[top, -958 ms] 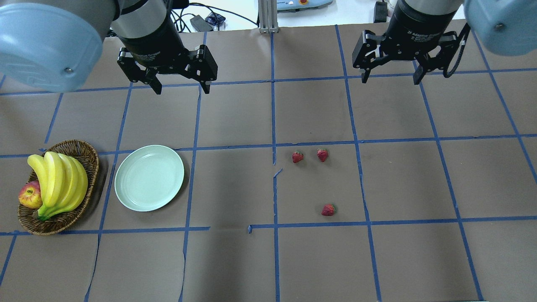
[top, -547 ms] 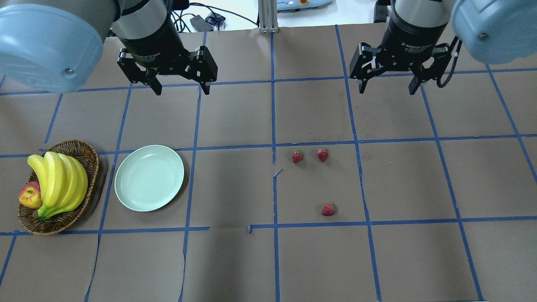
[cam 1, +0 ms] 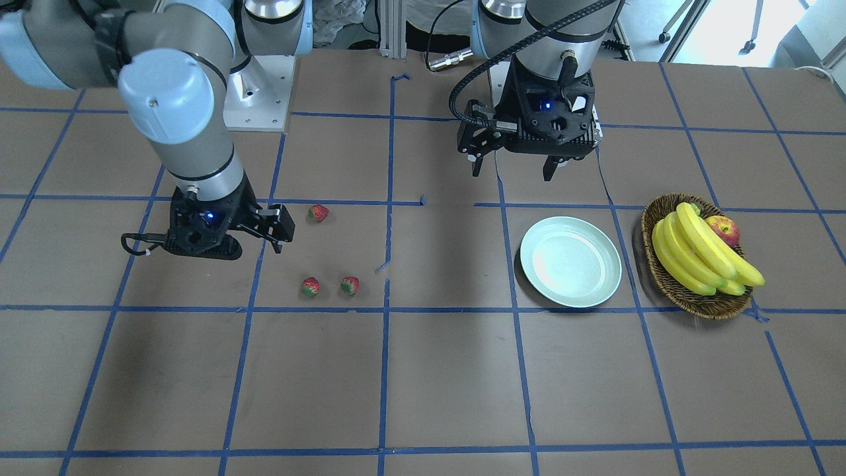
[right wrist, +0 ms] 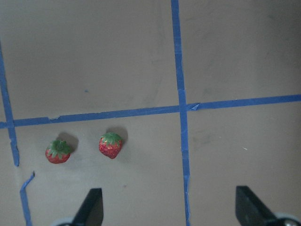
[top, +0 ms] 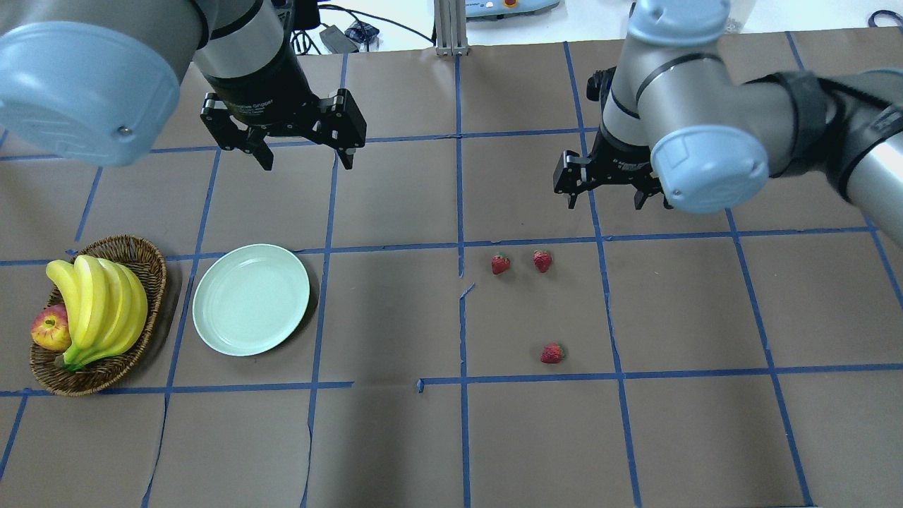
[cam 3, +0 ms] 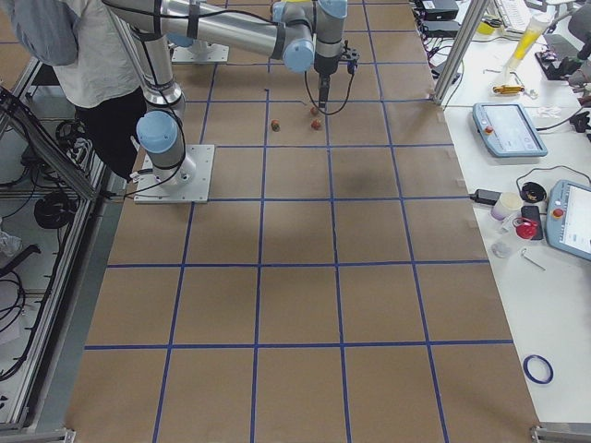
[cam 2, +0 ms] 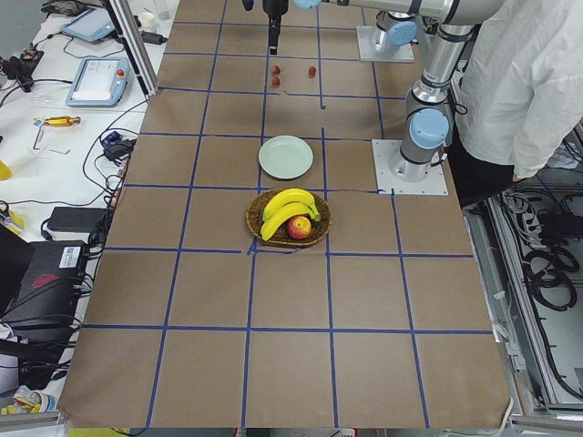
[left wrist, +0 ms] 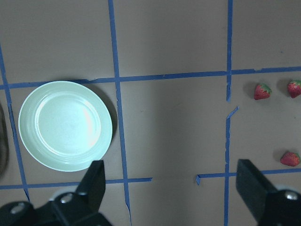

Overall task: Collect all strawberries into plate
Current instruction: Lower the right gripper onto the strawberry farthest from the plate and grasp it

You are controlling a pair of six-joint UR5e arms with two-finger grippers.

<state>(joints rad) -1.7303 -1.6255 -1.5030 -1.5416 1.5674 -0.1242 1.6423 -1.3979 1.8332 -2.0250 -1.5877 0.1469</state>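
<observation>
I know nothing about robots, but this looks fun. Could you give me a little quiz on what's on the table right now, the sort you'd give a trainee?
1. How many strawberries lie loose on the table?
2. True or false: the plate holds nothing yet.
3. What shares the basket with the bananas?
A) an apple
B) an orange
C) a lemon

Key: 1) three; 2) true; 3) A.
</observation>
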